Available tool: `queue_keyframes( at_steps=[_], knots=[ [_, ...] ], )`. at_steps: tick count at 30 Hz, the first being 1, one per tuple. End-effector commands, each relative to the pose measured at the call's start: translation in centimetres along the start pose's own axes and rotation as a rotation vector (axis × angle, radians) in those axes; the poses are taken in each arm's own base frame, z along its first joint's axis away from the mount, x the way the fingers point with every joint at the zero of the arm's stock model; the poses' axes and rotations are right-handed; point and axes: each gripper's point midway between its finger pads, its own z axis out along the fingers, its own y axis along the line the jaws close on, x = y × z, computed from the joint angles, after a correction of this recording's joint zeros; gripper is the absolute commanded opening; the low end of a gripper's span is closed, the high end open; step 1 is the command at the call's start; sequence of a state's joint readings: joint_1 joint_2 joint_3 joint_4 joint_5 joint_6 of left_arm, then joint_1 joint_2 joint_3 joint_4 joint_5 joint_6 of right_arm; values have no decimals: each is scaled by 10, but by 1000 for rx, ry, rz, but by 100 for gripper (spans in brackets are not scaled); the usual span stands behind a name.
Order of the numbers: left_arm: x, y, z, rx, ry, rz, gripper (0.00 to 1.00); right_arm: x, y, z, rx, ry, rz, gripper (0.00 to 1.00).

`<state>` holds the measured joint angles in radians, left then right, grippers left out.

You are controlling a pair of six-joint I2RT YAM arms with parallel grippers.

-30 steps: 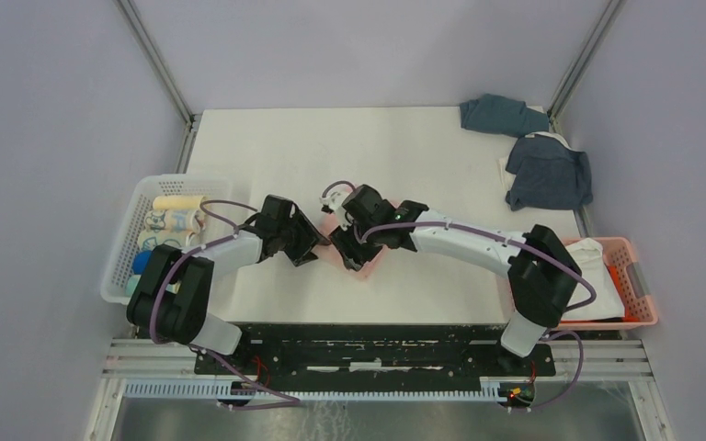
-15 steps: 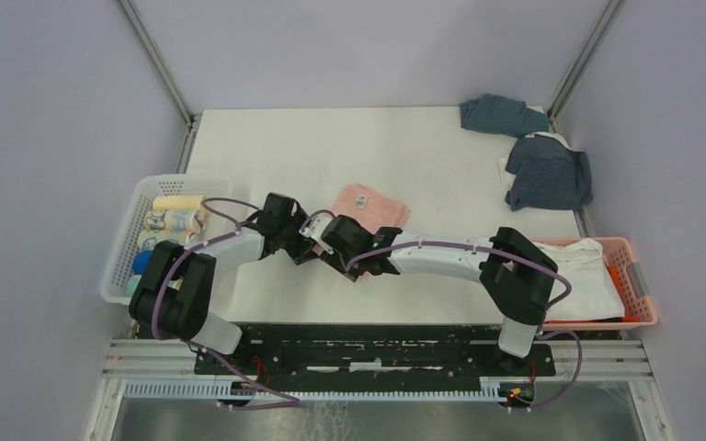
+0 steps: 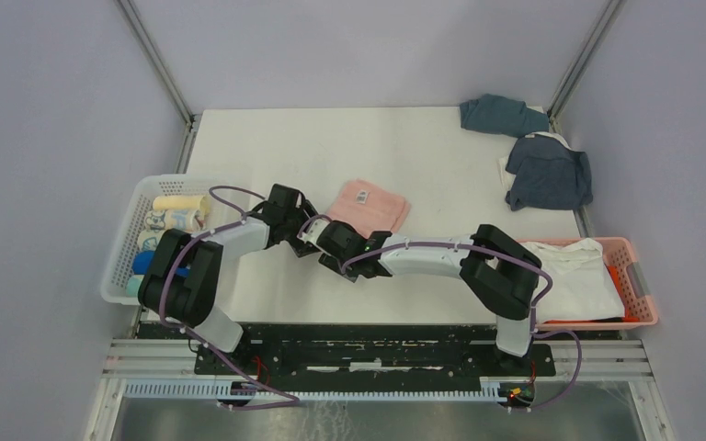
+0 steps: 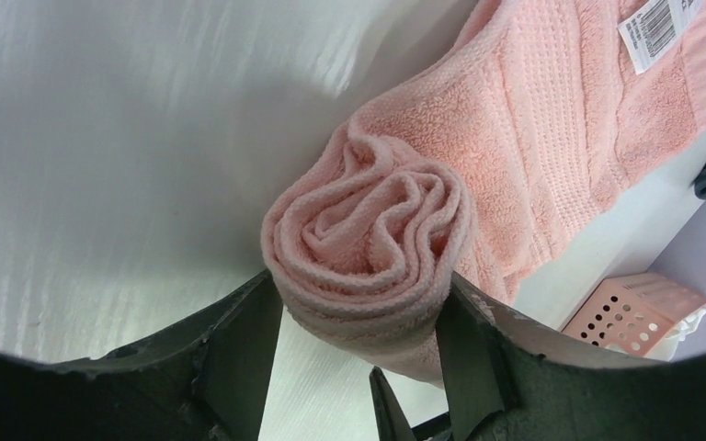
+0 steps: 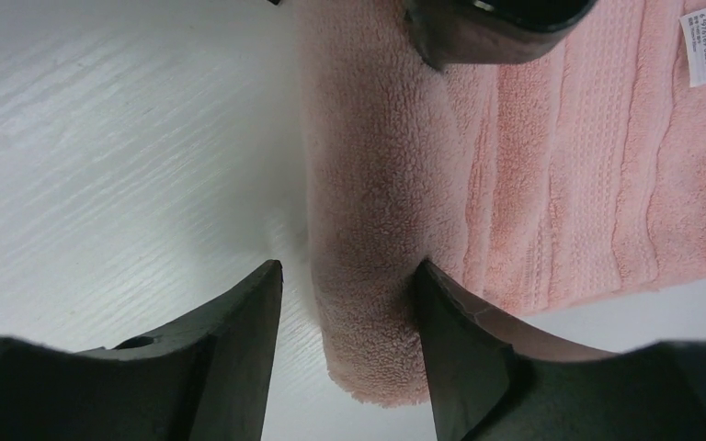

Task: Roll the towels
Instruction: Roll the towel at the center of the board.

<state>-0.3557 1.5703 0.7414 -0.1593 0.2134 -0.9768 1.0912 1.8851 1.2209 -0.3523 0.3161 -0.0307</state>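
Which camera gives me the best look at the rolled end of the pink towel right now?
Left wrist: it looks straight into the spiral end of the towel, between its fingers. Right wrist shows only the roll's side; the top view shows the flat part, the arms covering the roll.

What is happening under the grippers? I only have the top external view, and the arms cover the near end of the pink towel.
Observer: The left wrist view shows that end of the pink towel rolled into a loose spiral of several layers.
Operator: Is the left gripper on it?
Observer: Yes, the left gripper has a finger against each side of the roll's end.
Operator: And the right one?
Observer: The right gripper straddles the roll. One finger touches it and the other stands apart, with bare table between.
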Motion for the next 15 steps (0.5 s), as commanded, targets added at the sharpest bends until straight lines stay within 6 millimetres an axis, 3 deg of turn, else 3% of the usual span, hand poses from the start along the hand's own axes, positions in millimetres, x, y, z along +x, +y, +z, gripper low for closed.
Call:
queue_keyframes(
  at_steps=[1,8,12,15],
  knots=[
    [10,50,15,-190,39,86,69,51,-3,23,-7,170,-5,62],
    [11,51,26,-200,78,113,69,82,-13,37,-20,274,51,58],
    [4,43,20,-186,49,124,70,87,-3,38,-98,310,73,38],
    [-3,33,8,-161,9,127,74,74,18,28,-244,295,129,25]
  ],
)
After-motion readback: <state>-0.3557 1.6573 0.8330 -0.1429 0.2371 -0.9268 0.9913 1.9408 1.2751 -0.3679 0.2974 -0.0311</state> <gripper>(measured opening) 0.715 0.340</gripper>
